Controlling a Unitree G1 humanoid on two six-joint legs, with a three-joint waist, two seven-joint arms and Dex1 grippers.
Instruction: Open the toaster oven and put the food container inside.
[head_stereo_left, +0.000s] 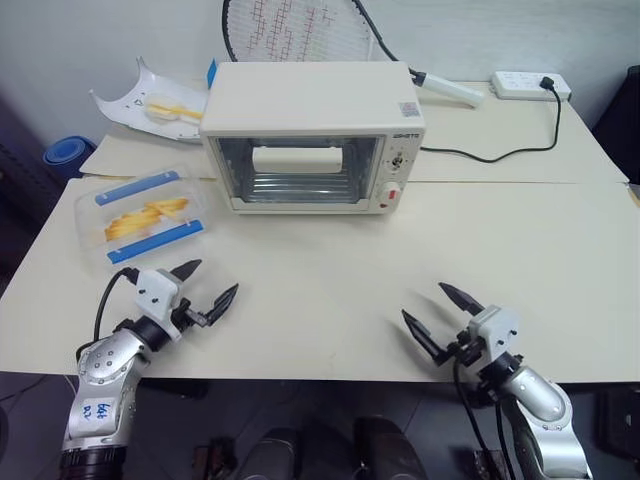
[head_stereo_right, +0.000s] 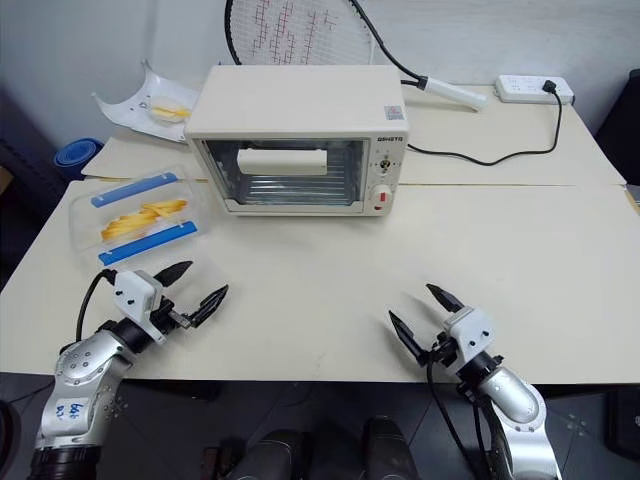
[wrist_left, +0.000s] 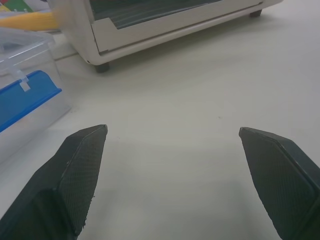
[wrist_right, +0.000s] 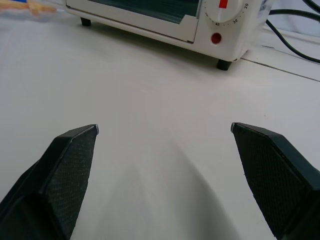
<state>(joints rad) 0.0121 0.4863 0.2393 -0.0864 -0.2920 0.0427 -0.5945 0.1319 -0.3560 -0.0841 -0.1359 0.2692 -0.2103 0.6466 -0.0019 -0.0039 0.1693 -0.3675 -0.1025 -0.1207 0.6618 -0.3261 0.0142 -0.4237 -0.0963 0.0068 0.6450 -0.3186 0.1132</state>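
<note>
Nothing is done yet: the toaster oven is shut ahead of both spread, empty pincers, the food container untouched just beyond the left one.

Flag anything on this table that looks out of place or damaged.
A racket leans against the wall behind the toaster oven, odd beside kitchen gear. The white tray at the back left has smooth, curved edges and pointed corners, by design rather than damage. The food container sits closed and intact; nothing is spilled.
</note>
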